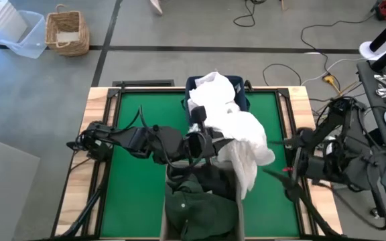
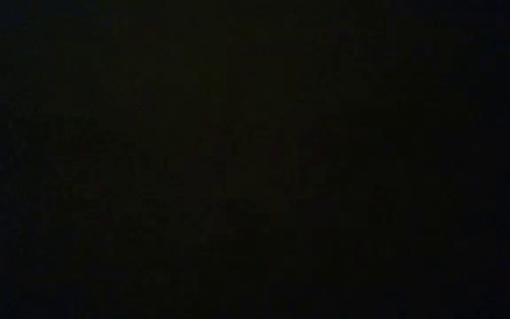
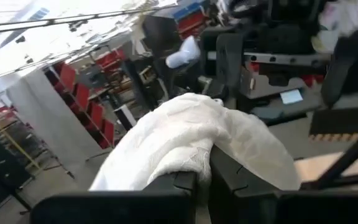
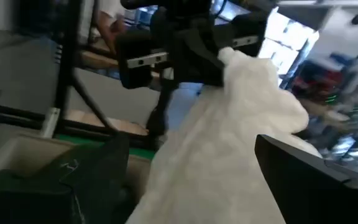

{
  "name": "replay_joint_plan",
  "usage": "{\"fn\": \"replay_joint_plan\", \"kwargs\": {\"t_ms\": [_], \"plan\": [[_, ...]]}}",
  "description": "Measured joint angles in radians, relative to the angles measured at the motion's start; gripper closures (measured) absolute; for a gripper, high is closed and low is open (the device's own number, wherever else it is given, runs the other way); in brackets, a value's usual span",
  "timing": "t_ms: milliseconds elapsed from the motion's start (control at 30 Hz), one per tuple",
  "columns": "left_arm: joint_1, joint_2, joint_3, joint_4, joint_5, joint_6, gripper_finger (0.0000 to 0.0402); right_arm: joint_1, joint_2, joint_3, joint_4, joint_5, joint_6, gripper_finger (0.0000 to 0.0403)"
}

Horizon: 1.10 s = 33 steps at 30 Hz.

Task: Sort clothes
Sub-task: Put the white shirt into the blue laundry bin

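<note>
Dark green clothing (image 1: 200,204) lies heaped in the beige fabric bin (image 1: 239,213) at the near edge of the table, soft and slumped, with darker folds behind it toward the table's middle. Just beyond, the left gripper (image 1: 203,142) is clenched on a white garment (image 1: 243,137), its fingers (image 3: 182,183) pinching a crumpled fold in the left wrist view; the cloth looks thin, wrinkly and limp. It drapes from that pinch down over the dark pile and trails back toward the navy blue plastic bin (image 1: 242,100) at the far edge, where more white fabric (image 1: 213,90) is mounded. The right gripper (image 1: 287,175) hangs to the side with its fingers spread and nothing between them, close beside the cloth in the high view. The main risk, as I judge it, is that the hanging tail catches on the dark garments or the beige bin's rim and drags one along, or settles among the darks. A thin pinch of slippery cloth could also slide free. The green table mat (image 1: 136,181) is flat and smooth. The low view is black.
</note>
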Motion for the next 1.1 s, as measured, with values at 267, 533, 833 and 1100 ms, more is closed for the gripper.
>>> {"fn": "replay_joint_plan", "kwargs": {"t_ms": [267, 533, 833, 1100], "plan": [[0.000, 0.000, 0.000, -0.041, 0.122, 0.008, 0.0402, -0.082, -0.025, 0.000, -0.201, -0.131, 0.217, 0.0062], [0.009, 0.008, 0.000, 0.003, 0.257, 0.021, 0.0401, -0.227, 0.019, 0.000, -0.198, -0.274, 0.223, 0.0058], [0.017, 0.023, 0.000, 0.025, 0.257, 0.029, 0.0401, -0.356, 0.083, 0.000, -0.138, -0.395, 0.179, 0.0063], [0.016, 0.025, 0.000, 0.028, 0.260, 0.029, 0.0401, -0.373, 0.116, 0.000, -0.059, -0.470, 0.096, 0.0154]]}}
